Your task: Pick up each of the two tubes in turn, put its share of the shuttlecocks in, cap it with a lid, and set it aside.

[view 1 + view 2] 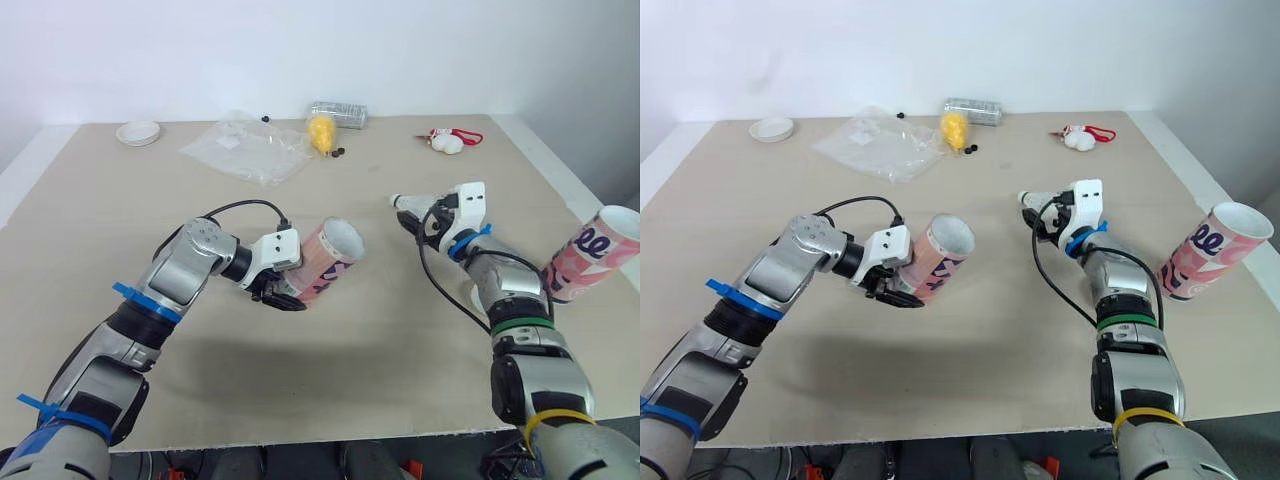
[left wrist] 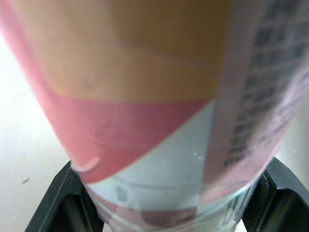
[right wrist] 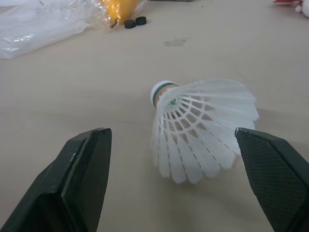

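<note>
A pink and white tube (image 1: 328,257) is held tilted just above the table, open mouth up and to the right. My left gripper (image 1: 283,288) is shut on its lower body; its black fingers (image 2: 60,205) flank the tube's wall in the left wrist view. A white shuttlecock (image 3: 200,128) lies on its side on the table between the spread fingers of my right gripper (image 1: 413,222), which is open and not touching it. A second pink tube (image 1: 592,252) stands upright at the table's right edge, mouth open.
A white lid (image 1: 138,132) sits at the back left. A crumpled clear plastic bag (image 1: 245,150), a yellow object (image 1: 321,132), a silvery roll (image 1: 338,112) and two small black bits (image 3: 135,22) lie at the back. A red and white item (image 1: 450,140) is back right.
</note>
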You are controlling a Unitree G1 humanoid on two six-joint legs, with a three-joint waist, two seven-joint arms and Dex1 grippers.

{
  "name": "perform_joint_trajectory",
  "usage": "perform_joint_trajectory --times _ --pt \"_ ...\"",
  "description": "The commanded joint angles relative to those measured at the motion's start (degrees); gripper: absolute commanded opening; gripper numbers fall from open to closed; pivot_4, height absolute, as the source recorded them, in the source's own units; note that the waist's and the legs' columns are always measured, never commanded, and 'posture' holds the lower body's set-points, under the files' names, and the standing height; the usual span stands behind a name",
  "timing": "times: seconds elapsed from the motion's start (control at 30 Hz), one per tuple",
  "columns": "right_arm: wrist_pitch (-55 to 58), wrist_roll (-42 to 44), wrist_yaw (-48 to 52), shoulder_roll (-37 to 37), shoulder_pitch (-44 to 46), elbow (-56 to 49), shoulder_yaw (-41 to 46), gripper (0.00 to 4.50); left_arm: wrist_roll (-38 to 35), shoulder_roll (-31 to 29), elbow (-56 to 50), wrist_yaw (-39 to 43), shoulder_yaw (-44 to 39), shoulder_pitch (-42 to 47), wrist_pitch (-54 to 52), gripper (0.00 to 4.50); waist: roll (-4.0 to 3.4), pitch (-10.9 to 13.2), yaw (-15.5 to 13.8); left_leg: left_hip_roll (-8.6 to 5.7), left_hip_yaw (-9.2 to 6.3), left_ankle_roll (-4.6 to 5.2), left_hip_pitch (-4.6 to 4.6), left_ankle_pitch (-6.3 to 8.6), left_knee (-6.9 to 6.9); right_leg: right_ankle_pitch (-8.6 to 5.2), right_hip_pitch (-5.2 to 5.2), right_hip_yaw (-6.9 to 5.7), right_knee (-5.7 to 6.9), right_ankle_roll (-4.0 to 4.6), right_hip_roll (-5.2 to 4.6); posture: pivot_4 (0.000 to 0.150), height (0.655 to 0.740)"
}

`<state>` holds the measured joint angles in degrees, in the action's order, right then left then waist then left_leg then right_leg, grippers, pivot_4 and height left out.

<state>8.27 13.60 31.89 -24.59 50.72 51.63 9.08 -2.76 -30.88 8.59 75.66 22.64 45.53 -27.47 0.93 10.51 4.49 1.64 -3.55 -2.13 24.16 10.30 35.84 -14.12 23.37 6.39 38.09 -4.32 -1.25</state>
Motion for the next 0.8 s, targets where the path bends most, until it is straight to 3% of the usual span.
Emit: perform_joint_trajectory --times 0.03,0.17,0.2,0.37,0.4,0.53,0.8 --pt "-2.48 -0.55 0.79 0.74 3.41 1.75 0.29 4.38 -0.34 -0.4 -1.38 -0.3 -0.21 -0.27 -0.3 2.9 0.0 0.0 0.01 0.0 0.0 0.0 0.0 0.0 0.0 0.0 0.0 0.0 0.0 0.0 0.0 0.15 0.74" --pt "-4.0 -1.53 1.01 1.76 5.96 5.77 0.2 4.38 -0.38 -0.39 -1.69 -0.7 -0.21 -0.48 -0.56 2.9 0.0 0.0 0.03 0.0 0.0 0.0 0.0 0.0 0.0 0.03 0.0 0.0 0.0 0.06 0.0 0.15 0.74" --pt "-4.41 -1.81 0.84 1.89 6.46 6.89 0.22 4.15 -0.39 -0.42 -1.76 -0.74 -0.2 -0.52 -0.6 2.9 0.0 0.0 0.03 0.0 0.0 0.0 0.0 0.0 0.0 0.06 0.0 0.0 0.0 0.1 0.0 0.15 0.74" --pt "-6.8 -3.56 -1.15 1.75 8.21 10.69 0.35 2.34 -0.49 -0.49 -2.22 -0.95 -0.22 -0.75 -0.93 2.9 0.0 0.0 0.03 -0.01 0.0 0.0 0.0 0.0 -0.03 0.06 0.0 0.0 0.0 0.11 -0.01 0.15 0.74" --pt "-7.1 -3.6 -1.25 1.77 8.56 11.04 0.51 2.14 -0.49 -0.54 -2.28 -0.98 -0.23 -0.81 -0.96 2.9 -0.01 0.0 0.03 -0.01 0.0 0.0 0.0 0.0 -0.03 0.06 0.0 0.0 0.0 0.11 -0.01 0.15 0.74" --pt "-8.37 -3.97 -0.45 1.71 8.94 11.49 0.39 0.15 -0.52 -0.62 -2.5 -1.12 -0.18 -0.98 -0.98 2.9 -0.01 0.0 0.03 -0.01 0.0 0.0 0.0 0.0 -0.03 0.06 0.0 0.0 0.0 0.11 -0.01 0.15 0.74" --pt "-10.97 -6.07 4.02 -0.13 6.07 3.72 -1.88 0.06 -0.59 -0.28 -2.12 -1.17 0.06 -1.04 -0.42 2.9 -0.01 0.01 0.03 -0.01 -0.01 0.0 0.0 0.0 -0.03 0.06 0.0 0.0 0.0 0.11 -0.01 0.15 0.74"
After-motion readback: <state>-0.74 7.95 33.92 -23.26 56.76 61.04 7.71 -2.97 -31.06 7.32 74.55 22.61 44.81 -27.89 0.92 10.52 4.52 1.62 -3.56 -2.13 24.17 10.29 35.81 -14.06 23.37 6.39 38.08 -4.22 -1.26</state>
